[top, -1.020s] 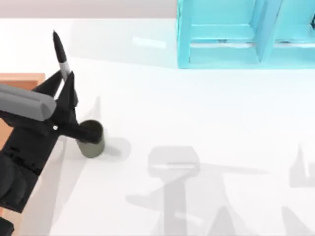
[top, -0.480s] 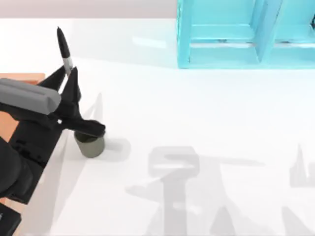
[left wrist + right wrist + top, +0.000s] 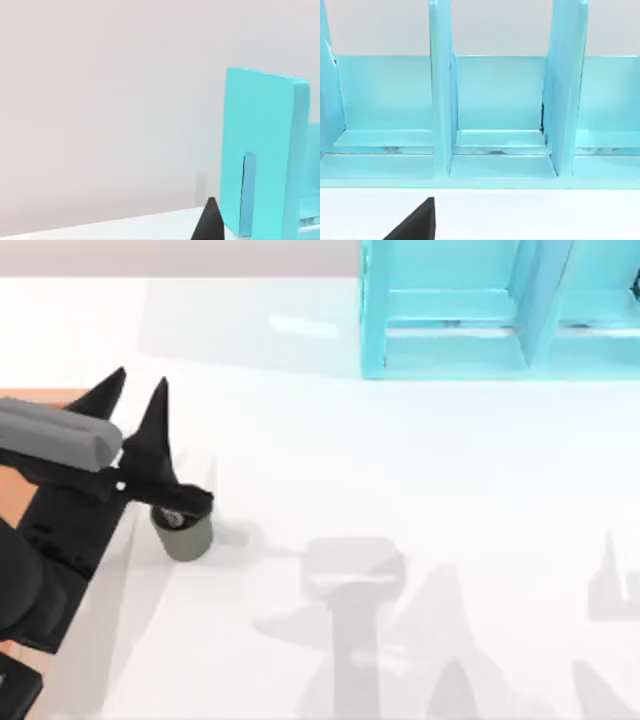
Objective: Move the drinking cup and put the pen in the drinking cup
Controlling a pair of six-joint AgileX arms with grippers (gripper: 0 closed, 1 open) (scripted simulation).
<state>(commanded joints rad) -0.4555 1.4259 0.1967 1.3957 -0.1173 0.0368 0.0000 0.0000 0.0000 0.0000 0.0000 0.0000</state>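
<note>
So the left gripper sits at the table's left side, right over the drinking cup, fingers spread apart with nothing between them. My guess is it's parked there because that's the spot you'd need to drop something straight into the cup's mouth. Looking down into the cup there's a small pale bit with a dark dot, which I take to be the end of the pen standing inside, though it's mostly hidden by the arm.

Compared with half a second ago, the pen was sticking up between the fingers and now it's gone from there, and the fingers look wider. The cup hasn't budged.

Further back is a turquoise shelf unit with open compartments along the far edge. The right gripper is facing that shelf; can't tell if it's open or closed.
</note>
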